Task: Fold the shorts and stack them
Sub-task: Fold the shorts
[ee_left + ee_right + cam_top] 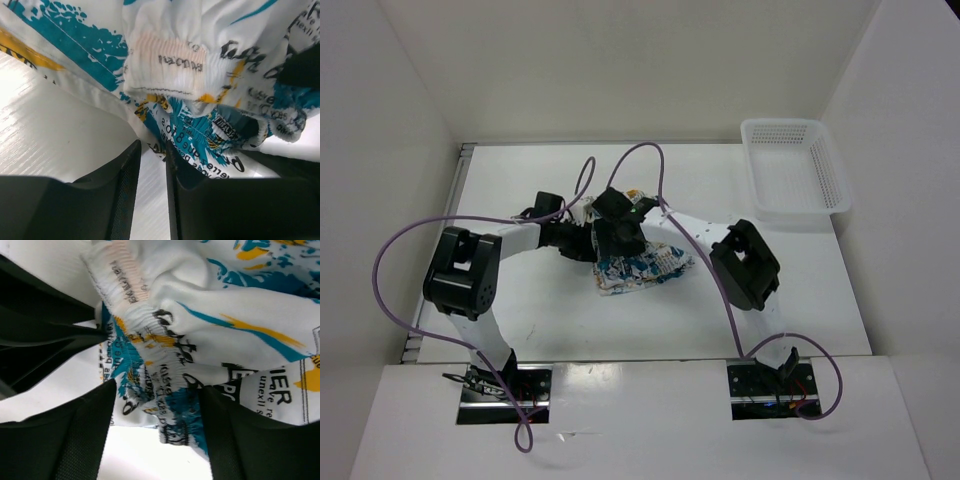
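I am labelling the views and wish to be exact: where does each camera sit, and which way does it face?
Top external: above and behind the robot, facing down on the table; both arms, the shorts and a white mesh basket show.
Left wrist: on the left arm, facing along the left claw at the waistband label.
Right wrist: on the right arm, facing along the right claw at the elastic waistband.
All three share the shorts.

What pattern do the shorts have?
Shorts: white, teal and yellow-orange blotches, black lettering; best in right wrist view.
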